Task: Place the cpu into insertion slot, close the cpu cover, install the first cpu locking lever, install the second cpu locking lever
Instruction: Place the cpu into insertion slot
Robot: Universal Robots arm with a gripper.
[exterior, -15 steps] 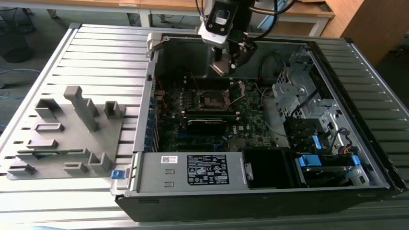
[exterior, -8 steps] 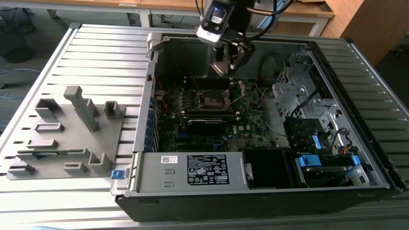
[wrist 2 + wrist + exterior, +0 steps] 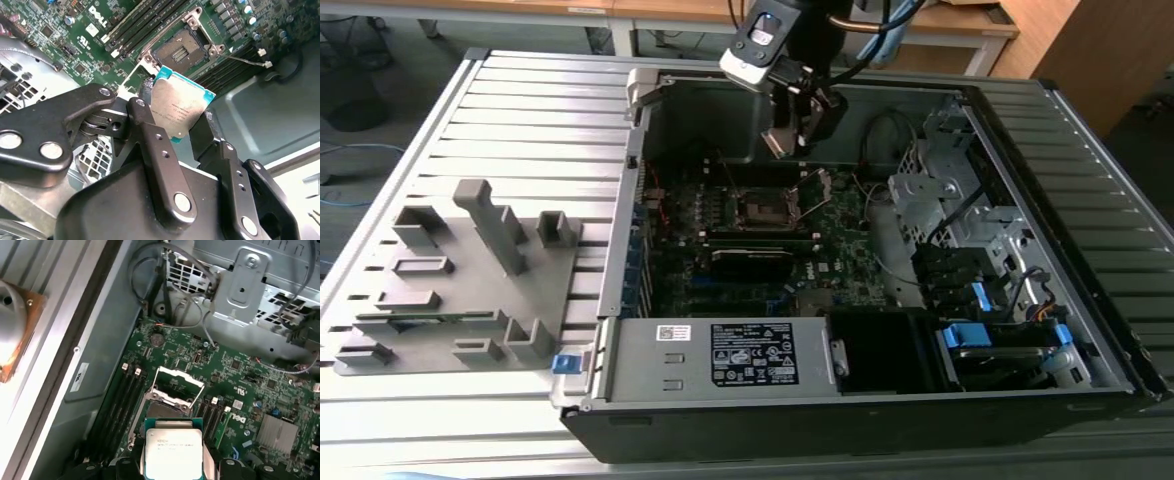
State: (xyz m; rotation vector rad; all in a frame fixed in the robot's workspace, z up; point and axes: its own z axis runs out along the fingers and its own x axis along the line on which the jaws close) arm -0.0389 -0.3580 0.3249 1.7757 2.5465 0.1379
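My gripper (image 3: 790,138) hangs inside the open computer case, above the green board, shut on the cpu (image 3: 779,142). In the second wrist view the cpu (image 3: 179,111), a flat silver square with a teal edge, sits tilted between the two black fingers (image 3: 146,117). The insertion slot (image 3: 184,49) lies below it, open, with a dark centre and a silver rim. In the first wrist view the cpu (image 3: 172,450) is just short of the insertion slot (image 3: 167,411), and the cpu cover (image 3: 176,382) stands raised on the slot's far side. In the exterior view the slot (image 3: 761,208) is under the gripper.
The case (image 3: 854,400) lies open on a slatted table. A grey parts fixture (image 3: 454,270) stands at the exterior view's left. Memory slots (image 3: 120,405) flank the socket. A silver drive cage (image 3: 947,190), loose cables (image 3: 170,295) and a power supply (image 3: 720,355) crowd the board.
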